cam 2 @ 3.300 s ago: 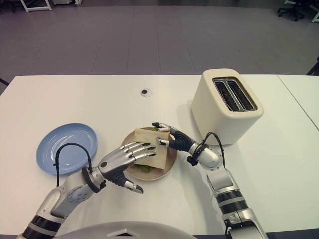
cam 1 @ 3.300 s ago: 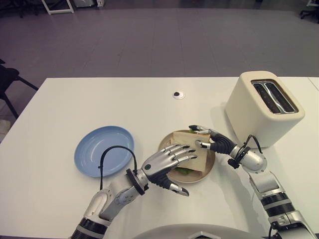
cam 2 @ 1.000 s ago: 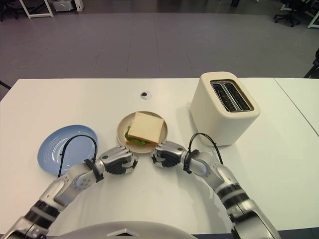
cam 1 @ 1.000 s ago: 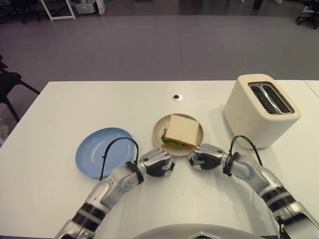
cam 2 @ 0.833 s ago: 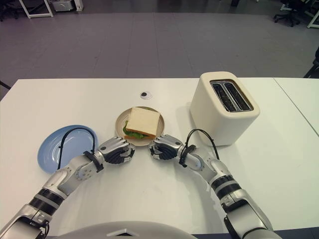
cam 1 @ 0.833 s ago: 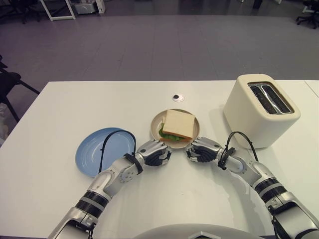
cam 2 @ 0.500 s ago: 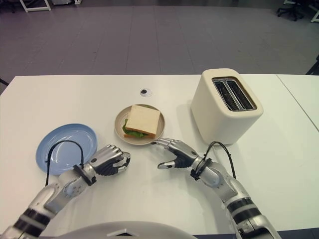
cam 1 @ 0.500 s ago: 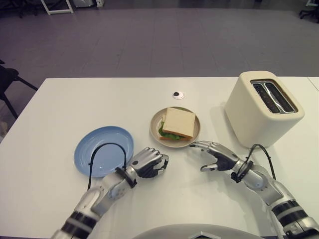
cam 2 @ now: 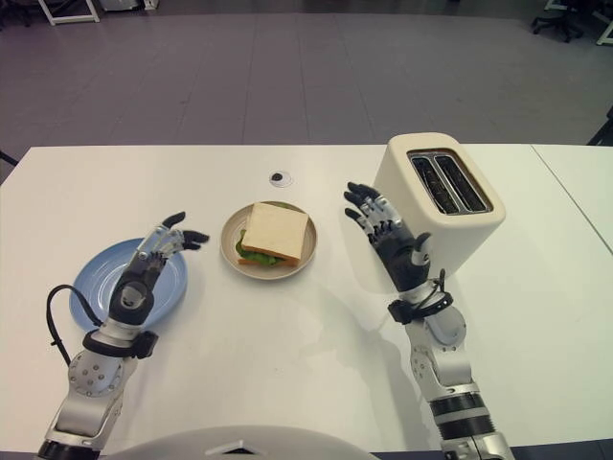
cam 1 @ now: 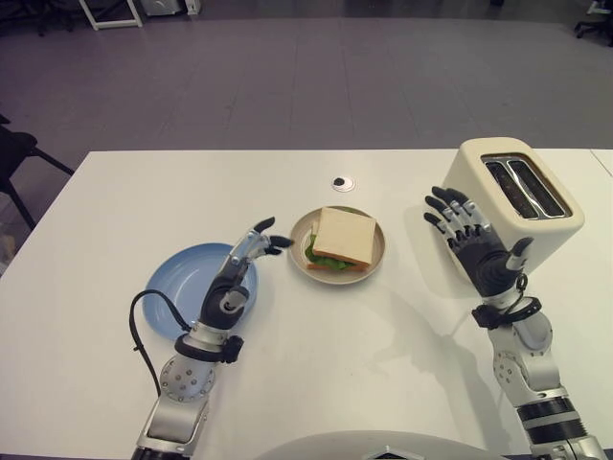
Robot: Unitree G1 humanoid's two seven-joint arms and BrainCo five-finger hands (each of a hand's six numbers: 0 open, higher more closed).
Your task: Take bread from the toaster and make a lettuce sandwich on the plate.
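A: Left hand is hovering spread, holding nothing; right hand likewise, beside the toaster.
B: Sandwich is sitting on the plate between them. Probably soft, light, crushing easily; gripping the crust edges is looking safest.

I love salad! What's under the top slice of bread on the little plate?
Green lettuce peeks out at the left edge of the top slice, over the tan plate. The slice covers the rest, so the middle can't be seen.
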